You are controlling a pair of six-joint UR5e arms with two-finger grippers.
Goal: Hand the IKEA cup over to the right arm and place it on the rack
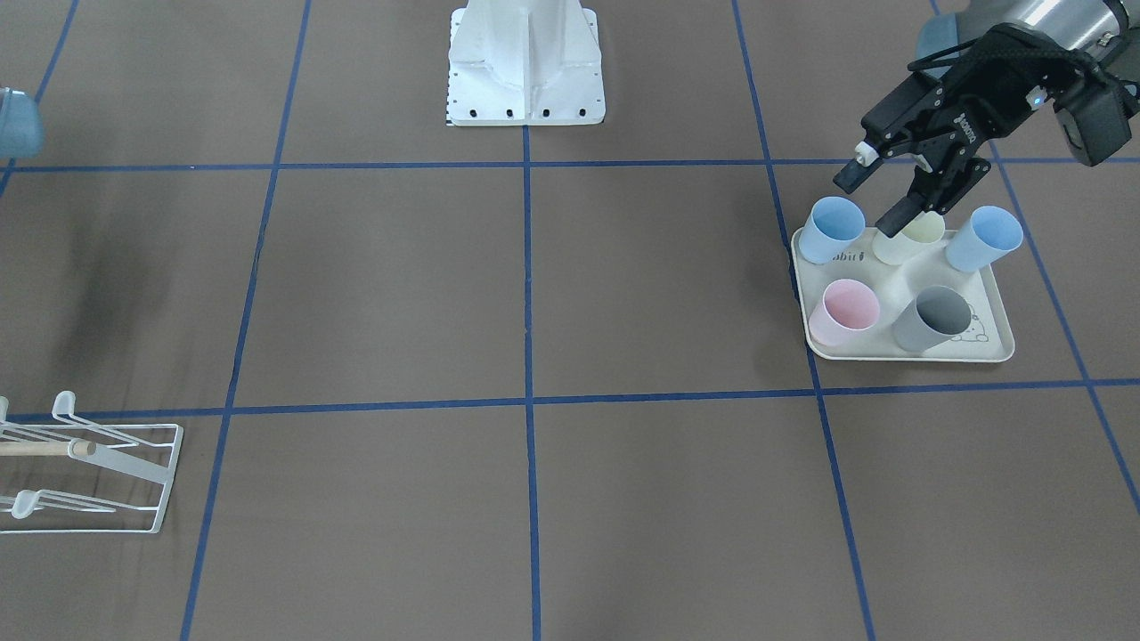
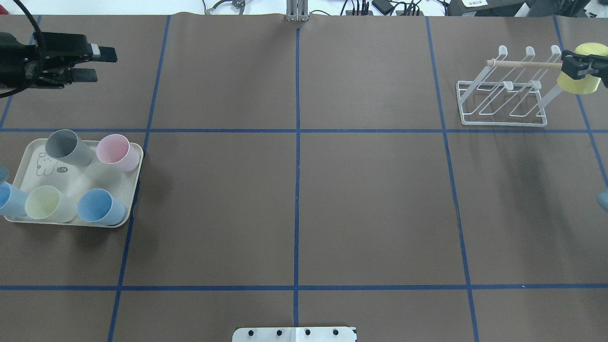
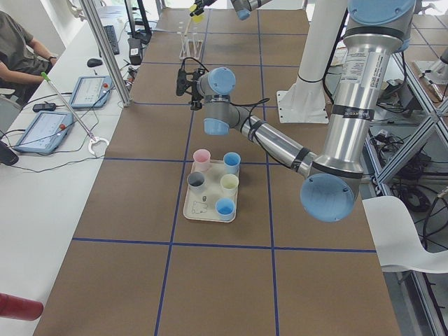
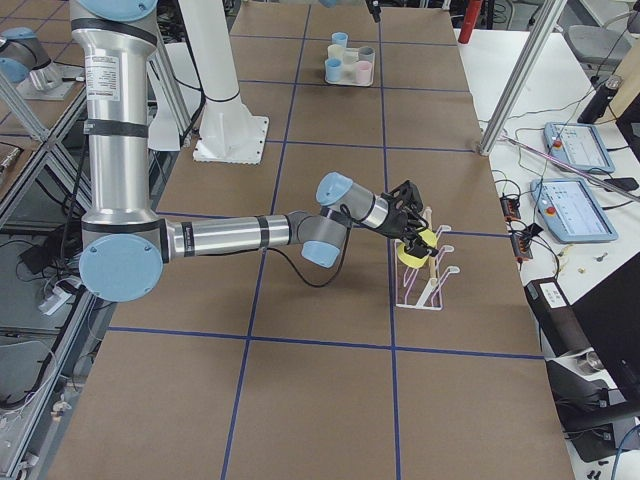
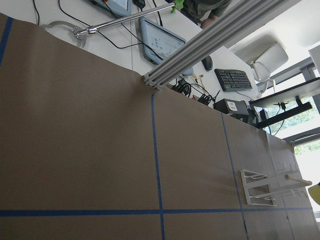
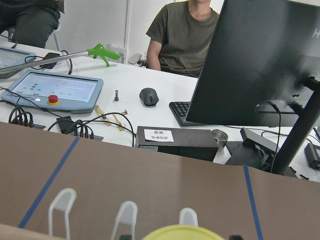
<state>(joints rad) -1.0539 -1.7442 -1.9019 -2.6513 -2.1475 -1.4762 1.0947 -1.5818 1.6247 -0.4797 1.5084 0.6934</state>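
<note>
Front view: the rack [image 1: 134,472] is cut off at the left edge; the left gripper [image 1: 873,200] hangs raised near the tray [image 1: 899,352], fingers spread, empty. Overhead: the right gripper [image 2: 578,66], half out of frame, pinches the yellow cup [image 2: 575,85] at the rack's right end by the wooden rod [image 2: 522,63]; wide brown taped table [image 2: 370,204] separates tray and rack. Right wrist: only the cup's rim, desks [image 6: 125,100] beyond.

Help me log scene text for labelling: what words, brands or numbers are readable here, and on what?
"abit": printed on the cream tray, its start hidden by a blue cup.
Left end effector, white logo: too blurred to read.
White label on the black box, right wrist view: too small to read.
</note>
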